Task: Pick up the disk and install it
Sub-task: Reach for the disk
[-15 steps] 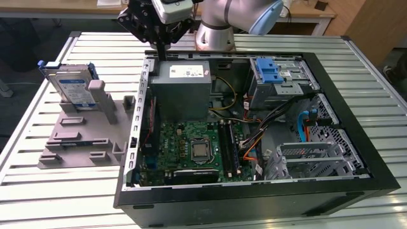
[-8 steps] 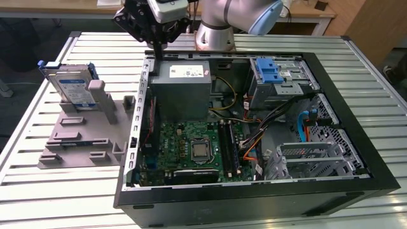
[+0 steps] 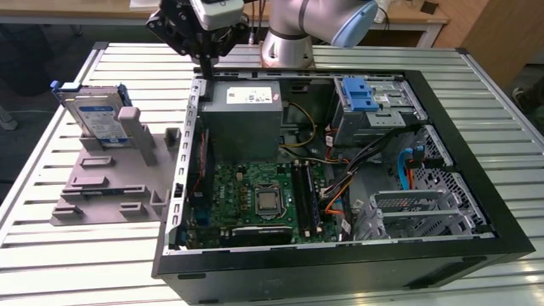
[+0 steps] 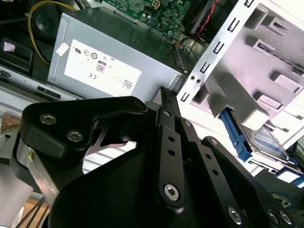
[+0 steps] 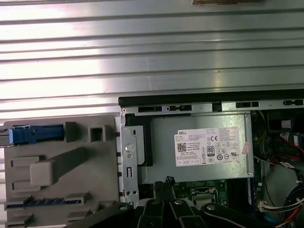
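Standing upright in a grey holder on the desk, at nine o'clock from the open computer case in the exterior view, the disk is well apart from the end effector, pinched together and empty over the case's eleven o'clock corner beside the grey box.
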Controlling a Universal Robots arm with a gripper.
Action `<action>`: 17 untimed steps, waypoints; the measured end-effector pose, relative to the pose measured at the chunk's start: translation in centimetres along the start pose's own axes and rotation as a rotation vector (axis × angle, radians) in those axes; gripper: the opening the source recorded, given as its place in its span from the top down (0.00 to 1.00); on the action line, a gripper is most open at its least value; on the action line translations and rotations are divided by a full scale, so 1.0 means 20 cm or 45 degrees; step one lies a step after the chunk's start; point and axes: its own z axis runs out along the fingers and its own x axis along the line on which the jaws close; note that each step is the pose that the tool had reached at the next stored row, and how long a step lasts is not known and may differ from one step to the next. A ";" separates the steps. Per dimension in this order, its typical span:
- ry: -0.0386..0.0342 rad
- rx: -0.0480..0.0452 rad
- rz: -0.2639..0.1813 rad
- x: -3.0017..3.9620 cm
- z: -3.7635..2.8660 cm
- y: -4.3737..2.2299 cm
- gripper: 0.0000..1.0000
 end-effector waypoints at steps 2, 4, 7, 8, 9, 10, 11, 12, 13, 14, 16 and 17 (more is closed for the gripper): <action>0.0000 0.000 0.000 0.007 0.001 0.004 0.89; 0.0000 0.000 0.000 0.015 0.001 0.010 0.89; 0.0000 0.000 0.000 0.032 0.002 0.018 0.89; 0.0001 0.000 0.000 0.039 0.002 0.020 0.89; 0.0000 0.000 0.000 0.047 0.002 0.023 0.89; -0.0001 0.000 0.000 0.054 0.003 0.024 0.89; 0.0000 0.000 0.000 0.062 0.003 0.026 0.89; 0.0000 0.000 0.000 0.070 0.003 0.027 0.89; 0.0001 0.000 0.000 0.078 0.003 0.028 0.89; 0.0000 0.000 0.000 0.085 0.003 0.029 0.89; -0.0001 0.000 0.000 0.100 0.004 0.031 0.89; -0.0001 0.000 0.000 0.107 0.004 0.031 0.89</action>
